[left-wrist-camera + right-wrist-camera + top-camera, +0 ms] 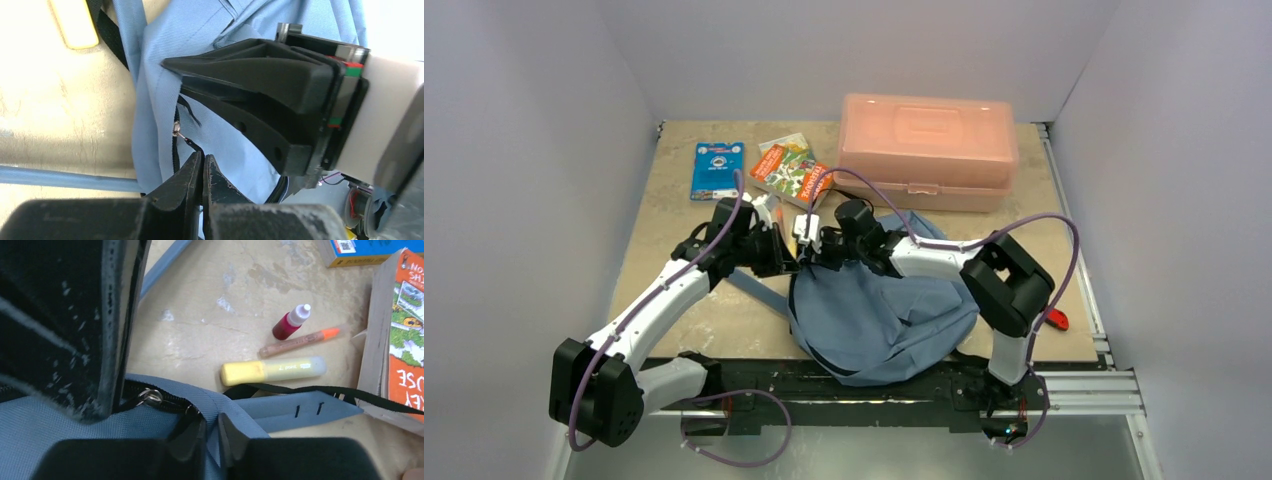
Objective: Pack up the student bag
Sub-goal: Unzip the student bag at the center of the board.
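Observation:
The student bag (884,322), soft blue-grey fabric, lies crumpled at the table's near middle with both grippers meeting at its upper left corner. My left gripper (202,157) is shut on the black cord of the zipper pull (187,141), whose metal slider (151,398) sits on the dark zipper. My right gripper (211,422) pinches a fold of the bag's blue fabric (45,445) just beside the zipper's end. In the top view the left gripper (782,255) and right gripper (812,250) stand almost tip to tip. A blue shoulder strap (300,410) trails off to the left.
A salmon-pink plastic box (929,150) stands at the back right. An orange book (791,172) and a blue booklet (717,170) lie at the back. A yellow highlighter (272,370), an orange-tipped pen (300,340) and a small red bottle (289,325) lie just beyond the bag.

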`<state>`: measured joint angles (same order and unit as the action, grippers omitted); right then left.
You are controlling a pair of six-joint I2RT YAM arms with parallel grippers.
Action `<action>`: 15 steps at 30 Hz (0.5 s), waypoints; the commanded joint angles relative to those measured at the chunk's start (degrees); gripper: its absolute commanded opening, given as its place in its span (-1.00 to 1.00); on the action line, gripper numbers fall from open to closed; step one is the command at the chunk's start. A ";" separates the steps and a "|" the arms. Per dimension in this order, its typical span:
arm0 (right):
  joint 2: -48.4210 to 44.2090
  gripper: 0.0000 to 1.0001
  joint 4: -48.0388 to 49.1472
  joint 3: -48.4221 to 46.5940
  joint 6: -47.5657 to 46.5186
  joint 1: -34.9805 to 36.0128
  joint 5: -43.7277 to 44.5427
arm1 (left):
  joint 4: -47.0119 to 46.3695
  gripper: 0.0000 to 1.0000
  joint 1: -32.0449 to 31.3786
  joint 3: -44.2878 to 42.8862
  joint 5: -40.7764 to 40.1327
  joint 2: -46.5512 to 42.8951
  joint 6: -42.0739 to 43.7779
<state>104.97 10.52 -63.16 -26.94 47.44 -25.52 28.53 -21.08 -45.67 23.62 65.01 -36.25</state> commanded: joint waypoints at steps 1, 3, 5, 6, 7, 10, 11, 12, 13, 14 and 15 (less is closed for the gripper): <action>1.95 -0.89 11.16 -0.51 5.43 0.67 10.09 | -0.84 -1.00 -0.19 -2.05 2.35 -1.32 0.33; 2.42 -1.00 14.81 -0.58 10.77 0.64 15.14 | -0.22 -1.00 -0.19 -1.80 1.76 -1.61 -0.18; 2.44 -1.00 17.21 -0.63 17.73 0.37 20.81 | 0.94 -1.00 -0.19 -1.51 0.84 -2.08 -1.31; 2.23 -1.00 18.87 -0.12 21.88 -0.08 24.24 | 1.40 -1.00 -0.19 -0.94 0.60 -2.46 -1.98; 2.06 -1.00 20.37 0.18 26.77 -0.90 26.74 | 1.68 -1.00 -0.19 -0.22 0.53 -3.00 -2.73; 2.19 -1.00 13.78 -2.29 42.26 -4.16 36.48 | 2.34 -1.00 -0.19 2.60 2.37 -5.56 -5.36; 2.33 -1.00 11.96 -3.07 46.60 -5.56 37.50 | 2.46 -1.00 -0.25 3.79 3.49 -6.70 -6.43; 2.49 -1.00 11.30 -3.35 50.29 -6.81 37.83 | 2.51 -1.00 -0.27 5.26 4.67 -7.98 -7.89; 2.75 -1.00 10.89 -3.79 52.39 -7.80 38.31 | 2.23 -1.00 -0.28 7.25 5.78 -9.72 -9.66; 3.31 -1.00 10.28 -4.75 53.03 -8.23 38.47 | 1.50 -1.00 -0.35 9.48 7.10 -11.57 -11.59; 3.76 -1.00 9.51 -6.04 52.44 -8.25 39.06 | 0.64 -1.00 -0.44 12.10 7.78 -13.87 -13.58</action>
<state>107.70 20.08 -64.03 12.49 43.33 2.20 28.40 -21.06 -40.32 24.25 57.30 -41.91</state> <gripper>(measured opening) 0.008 0.014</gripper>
